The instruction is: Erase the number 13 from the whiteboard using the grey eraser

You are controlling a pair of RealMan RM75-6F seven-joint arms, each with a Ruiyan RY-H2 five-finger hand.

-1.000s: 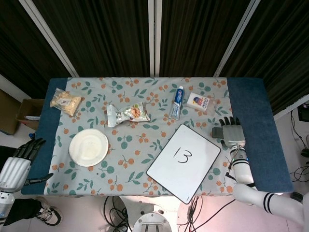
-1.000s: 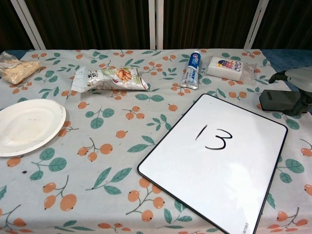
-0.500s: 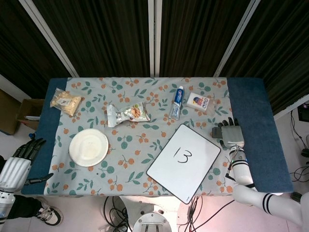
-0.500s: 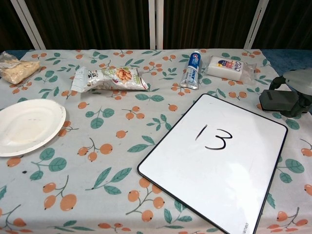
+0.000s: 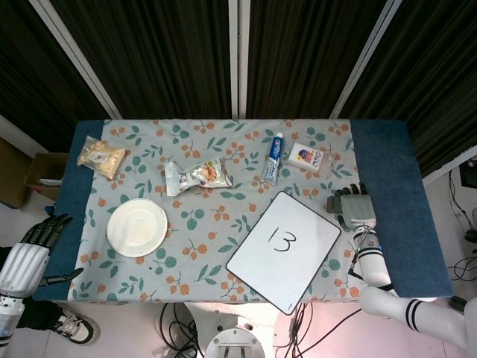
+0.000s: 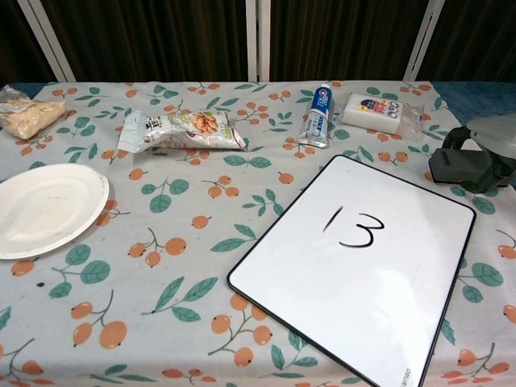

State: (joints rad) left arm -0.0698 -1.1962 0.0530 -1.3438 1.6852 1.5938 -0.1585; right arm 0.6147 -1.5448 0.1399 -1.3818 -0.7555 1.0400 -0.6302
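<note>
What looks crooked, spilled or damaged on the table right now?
Only the whiteboard lies askew, turned diagonally to the table edge, its near corner at the front edge. The 13 is unsmudged. Nothing looks spilled or damaged.

Left of the right hand [image 5: 358,208] the whiteboard [image 5: 284,249] lies flat, open cloth around it. Beyond the hand a soap pack [image 6: 377,112] and toothpaste tube [image 6: 318,116] crowd the far edge. The plate [image 6: 42,209] and snack bag [image 6: 180,131] sit well apart leftward.
</note>
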